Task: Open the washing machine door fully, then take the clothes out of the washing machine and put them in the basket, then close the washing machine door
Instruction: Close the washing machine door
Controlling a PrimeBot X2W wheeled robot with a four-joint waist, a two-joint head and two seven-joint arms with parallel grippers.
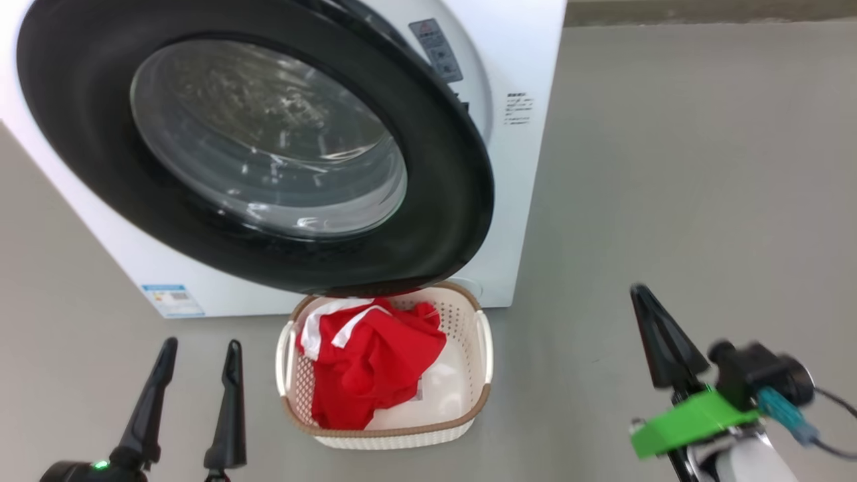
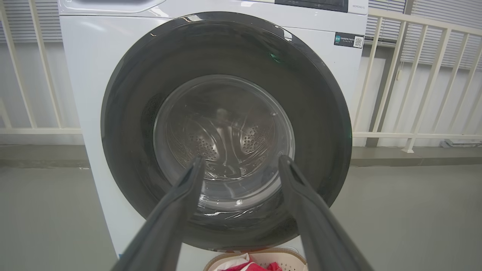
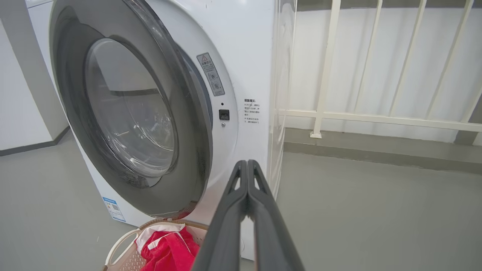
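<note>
Washing machine door: black rim, clear bowl, ajar off the washing machine; your right wrist view shows the gap.
Clothes: red, white-trimmed, heaped in the basket below the door.
Your left gripper: low, fingers apart, facing the door.
Your right gripper: fingers pressed together, empty.

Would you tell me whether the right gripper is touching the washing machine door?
Apart. The head view shows bare grey floor between the right gripper and the washing machine door.
</note>
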